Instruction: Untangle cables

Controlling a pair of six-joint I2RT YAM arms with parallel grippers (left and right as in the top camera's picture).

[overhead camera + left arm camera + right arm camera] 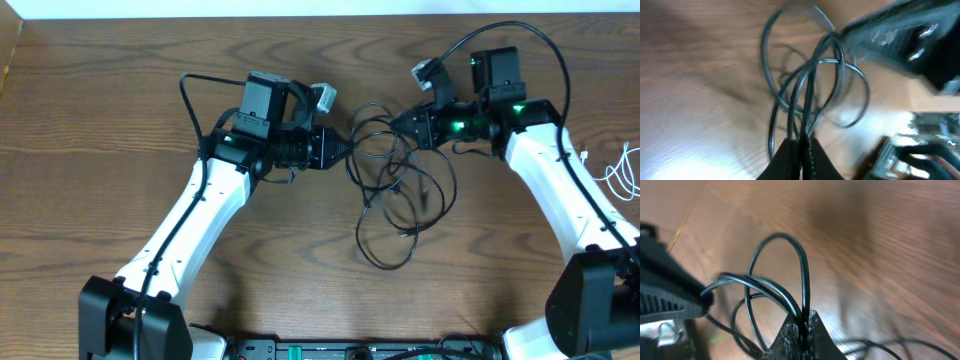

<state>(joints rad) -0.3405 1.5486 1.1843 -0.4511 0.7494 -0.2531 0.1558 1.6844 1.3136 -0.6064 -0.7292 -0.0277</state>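
Two end effectors of mine meet over the middle of the wooden tabletop [100, 90]. My left end effector [345, 148] is pressed together on several strands of the black cables [395, 200], which loop up from its tips. The tangle sprawls between my arms, one long loop trailing toward my bases. My right end effector [402, 122] pinches strands at the tangle's upper right. A white cable [625, 172] lies at the far right edge, well apart
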